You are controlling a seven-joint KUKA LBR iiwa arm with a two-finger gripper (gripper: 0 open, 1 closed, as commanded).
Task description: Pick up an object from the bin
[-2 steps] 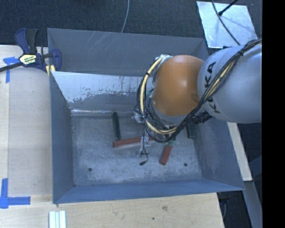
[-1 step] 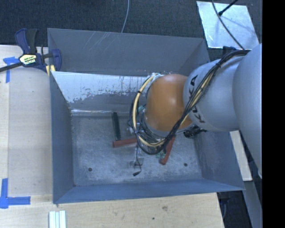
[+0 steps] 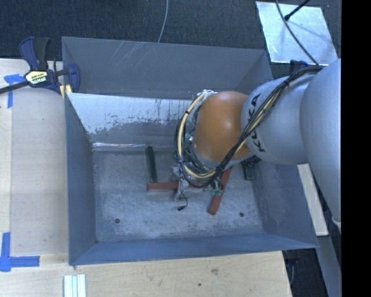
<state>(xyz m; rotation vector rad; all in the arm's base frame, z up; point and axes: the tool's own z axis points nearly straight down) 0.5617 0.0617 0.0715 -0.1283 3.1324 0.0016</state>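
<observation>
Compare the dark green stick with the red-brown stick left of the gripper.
The green stick runs front to back; the red-brown stick lies crosswise. The green stick lies apart from the gripper; the red-brown stick's right end reaches it. Both are slim and lie flat.

This looks like a robotics lab or test cell rather than a home or shop. A big silver industrial arm [image 3: 301, 116], lettered on its side, reaches in from the right. An orange cover [image 3: 217, 125] caps its wrist, and bundled cables [image 3: 188, 125] loop around it. It hangs over a grey metal bin [image 3: 81, 174] whose far wall is scuffed and scratched [image 3: 133, 116]. The bin sits in a pale table [image 3: 174, 278]. Beyond it lies dark floor [image 3: 116, 17], crossed by a thin loose wire [image 3: 165, 20].
</observation>
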